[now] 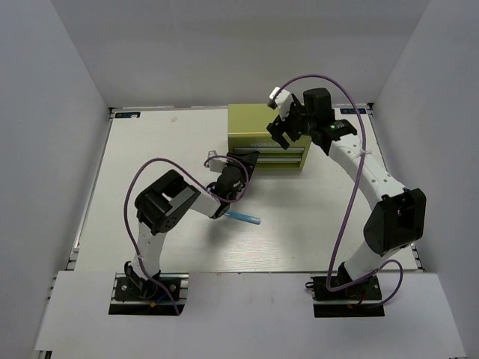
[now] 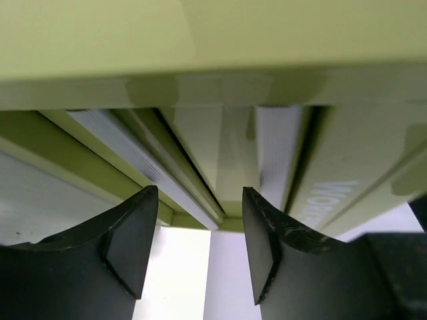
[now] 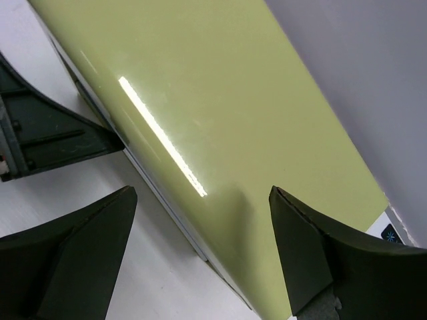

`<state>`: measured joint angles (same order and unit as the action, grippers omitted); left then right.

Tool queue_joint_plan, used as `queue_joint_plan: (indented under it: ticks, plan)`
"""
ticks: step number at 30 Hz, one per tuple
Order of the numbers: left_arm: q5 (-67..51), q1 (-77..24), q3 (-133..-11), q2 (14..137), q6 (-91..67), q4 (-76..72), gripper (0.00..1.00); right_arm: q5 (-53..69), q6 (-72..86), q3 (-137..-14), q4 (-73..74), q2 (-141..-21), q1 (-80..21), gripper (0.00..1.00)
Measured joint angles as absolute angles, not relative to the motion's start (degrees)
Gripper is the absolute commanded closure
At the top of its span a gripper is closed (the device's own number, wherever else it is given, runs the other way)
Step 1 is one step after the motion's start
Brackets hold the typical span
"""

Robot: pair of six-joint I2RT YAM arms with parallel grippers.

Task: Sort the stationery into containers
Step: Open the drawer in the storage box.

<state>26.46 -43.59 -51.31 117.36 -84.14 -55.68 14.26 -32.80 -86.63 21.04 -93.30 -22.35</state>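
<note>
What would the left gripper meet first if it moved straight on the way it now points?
Most likely the front of the olive-green box, at its drawers. The left gripper is open and empty, with nothing in between; how near it is, the pictures leave unclear.

I see olive-green metal box (image 1: pixel 266 136) upright at far middle of white table (image 1: pixel 150 149), front turned toward near edge. Two drawers (image 1: pixel 271 158) stacked in front, pale lettering (image 2: pixel 327 200) across face (only "Wor" legible up close). Lid (image 3: pixel 220 100) smooth, glossy, bright streak of light along it. I spot one light blue marker (image 1: pixel 243 218) lying flat on table, nearer than box and clear of it, darker blue tip pointing right, left end hidden from me.
</note>
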Motion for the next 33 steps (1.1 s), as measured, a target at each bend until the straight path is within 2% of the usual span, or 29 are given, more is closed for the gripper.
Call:
queue_joint_plan:
  ticks: [6, 18, 33]
  plan:
    - [27.9, -43.6, -51.9, 119.8, -86.2, -55.8, 0.43, 15.4, -33.4, -87.2, 22.6, -93.3, -22.2, 0.14]
    - [29.8, -43.6, -55.1, 122.8, -88.9, -55.5, 0.44, 15.6, -33.9, -88.1, 23.0, -93.5, -22.1, 0.14]
    - [32.4, -44.4, -56.3, 125.4, -92.4, -57.1, 0.53, 15.3, -35.2, -89.9, 24.1, -95.7, -22.1, 0.14]
